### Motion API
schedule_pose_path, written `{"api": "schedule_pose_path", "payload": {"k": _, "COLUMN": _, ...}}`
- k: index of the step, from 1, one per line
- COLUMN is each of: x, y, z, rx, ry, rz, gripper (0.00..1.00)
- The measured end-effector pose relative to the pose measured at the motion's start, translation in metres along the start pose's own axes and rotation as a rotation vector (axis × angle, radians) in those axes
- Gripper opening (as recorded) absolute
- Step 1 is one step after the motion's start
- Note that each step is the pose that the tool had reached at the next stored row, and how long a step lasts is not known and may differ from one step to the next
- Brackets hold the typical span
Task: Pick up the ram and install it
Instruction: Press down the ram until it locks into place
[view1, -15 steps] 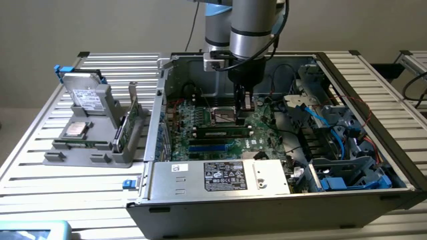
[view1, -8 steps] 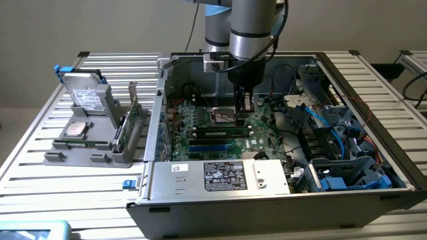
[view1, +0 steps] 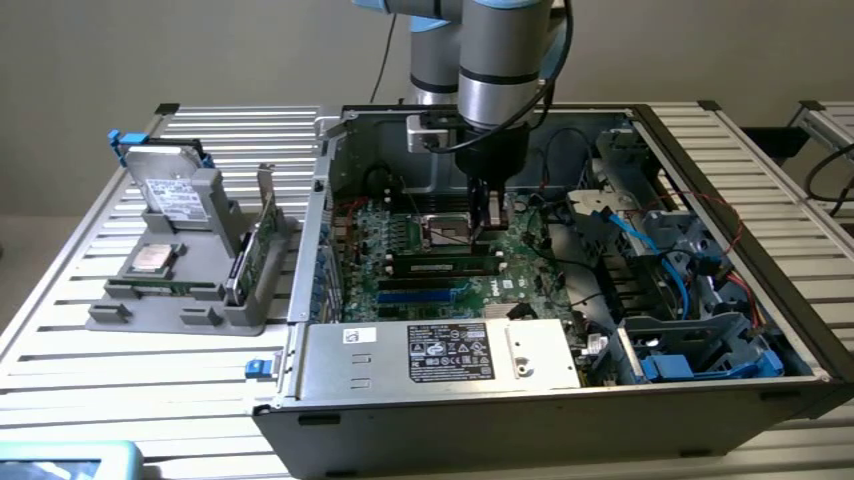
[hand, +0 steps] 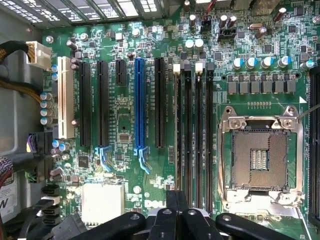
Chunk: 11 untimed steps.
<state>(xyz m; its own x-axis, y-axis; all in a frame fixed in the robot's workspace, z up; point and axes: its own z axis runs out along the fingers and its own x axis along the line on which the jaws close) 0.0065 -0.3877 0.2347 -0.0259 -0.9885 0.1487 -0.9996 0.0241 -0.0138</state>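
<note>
Ram (view1: 447, 266) seated in motherboard (hand: 125, 115) slot; claw (view1: 489, 228) above board, closed and empty; slatted table (view1: 80, 300).

Arm (view1: 494, 60) cut off by exterior view's top edge; blue object (view1: 60, 462) cropped at bottom corner.

Exterior view high, angled down over open computer case (view1: 534, 400), wrist view close above its motherboard (hand: 125, 110), shared
</note>
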Motion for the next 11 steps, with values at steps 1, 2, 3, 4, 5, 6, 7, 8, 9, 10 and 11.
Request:
{"api": "schedule_pose_path", "payload": {"k": 1, "x": -0.0002, "y": 0.0, "z": 0.0005, "rx": 0.0006, "ry": 0.0, "rz": 0.0, "gripper": 0.11}}
{"api": "schedule_pose_path", "payload": {"k": 2, "x": -0.0005, "y": 0.0001, "z": 0.0008, "rx": 0.0016, "ry": 0.0001, "rz": 0.0, "gripper": 0.11}}
{"api": "schedule_pose_path", "payload": {"k": 3, "x": -0.0009, "y": 0.0003, "z": 0.0009, "rx": 0.0025, "ry": 0.0001, "rz": 0.0, "gripper": 0.11}}
{"api": "schedule_pose_path", "payload": {"k": 4, "x": -0.001, "y": 0.0004, "z": 0.0011, "rx": 0.0031, "ry": 0.0001, "rz": 0.0, "gripper": 0.11}}
{"api": "schedule_pose_path", "payload": {"k": 5, "x": -0.0011, "y": 0.0005, "z": 0.0014, "rx": 0.0038, "ry": 0.0, "rz": 0.0, "gripper": 0.11}}
{"api": "schedule_pose_path", "payload": {"k": 6, "x": -0.0012, "y": 0.0005, "z": 0.0019, "rx": 0.0042, "ry": -0.0001, "rz": 0.0, "gripper": 0.11}}
{"api": "schedule_pose_path", "payload": {"k": 7, "x": -0.0015, "y": 0.0006, "z": 0.0022, "rx": 0.0044, "ry": 0.0, "rz": 0.0, "gripper": 0.11}}
{"api": "schedule_pose_path", "payload": {"k": 8, "x": -0.0018, "y": 0.0007, "z": 0.0025, "rx": 0.0045, "ry": 0.0001, "rz": 0.001, "gripper": 0.11}}
{"api": "schedule_pose_path", "payload": {"k": 9, "x": -0.0021, "y": 0.0008, "z": 0.0027, "rx": 0.0046, "ry": 0.0001, "rz": 0.001, "gripper": 0.11}}
{"api": "schedule_pose_path", "payload": {"k": 10, "x": -0.0025, "y": 0.001, "z": 0.0029, "rx": 0.0046, "ry": 0.0, "rz": 0.001, "gripper": 0.11}}
{"api": "schedule_pose_path", "payload": {"k": 11, "x": -0.0027, "y": 0.001, "z": 0.0032, "rx": 0.0047, "ry": -0.0001, "rz": 0.001, "gripper": 0.11}}
